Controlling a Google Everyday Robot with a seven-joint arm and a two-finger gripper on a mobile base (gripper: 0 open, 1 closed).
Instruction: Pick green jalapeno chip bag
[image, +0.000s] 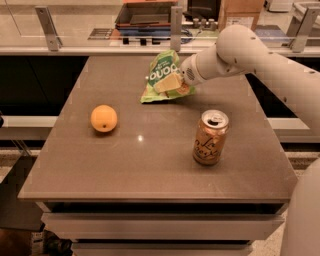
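The green jalapeno chip bag (161, 72) is light green with a dark green round logo in white letters. It is tilted up at the back middle of the brown table (150, 155), its lower edge near the surface. My gripper (169, 82) reaches in from the right on the white arm and is shut on the bag's right side, a pale finger (167, 83) lying across its front.
An orange (104, 118) lies at the left of the table. A gold drink can (210, 137) stands upright at the right front. A counter with metal posts (176, 20) runs behind the table.
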